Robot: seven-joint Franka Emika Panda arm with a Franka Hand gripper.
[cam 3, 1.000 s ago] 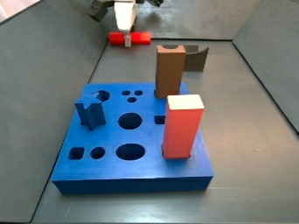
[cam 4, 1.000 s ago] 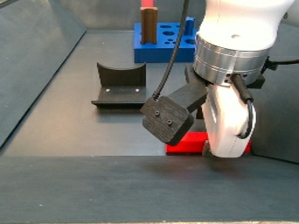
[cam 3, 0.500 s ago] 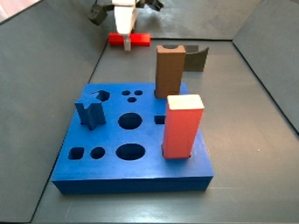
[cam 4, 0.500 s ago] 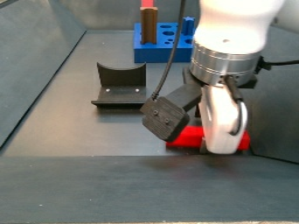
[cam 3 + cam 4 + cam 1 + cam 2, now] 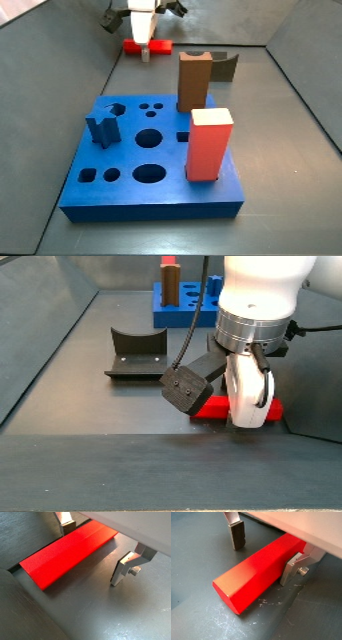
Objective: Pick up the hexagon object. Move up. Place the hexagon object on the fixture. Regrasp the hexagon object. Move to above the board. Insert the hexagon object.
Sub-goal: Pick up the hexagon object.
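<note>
My gripper [image 5: 264, 549] sits low over the hexagon object [image 5: 261, 569], which lies flat on the floor far from the board [image 5: 147, 160]. The 2 fingers [image 5: 236, 534] straddle it, spread wide with gaps showing, so closing should pinch its flat sides.

- The hexagon object [image 5: 258, 572] is shown as smooth, matt red plastic with a faint sheen along its upper facet.
- The gripper [image 5: 264, 549], set low astride the rod, is seen with fingers [image 5: 294, 568] of brushed silver metal, and a dark matt pad [image 5: 237, 535] is seen on one.
- The floor [image 5: 100, 619] is rendered as dull grey sheet, finely scratched.
- The board [image 5: 134, 165] is seen as matt blue plastic.
- The fixture [image 5: 135, 353] is seen as dark and matt.
</note>
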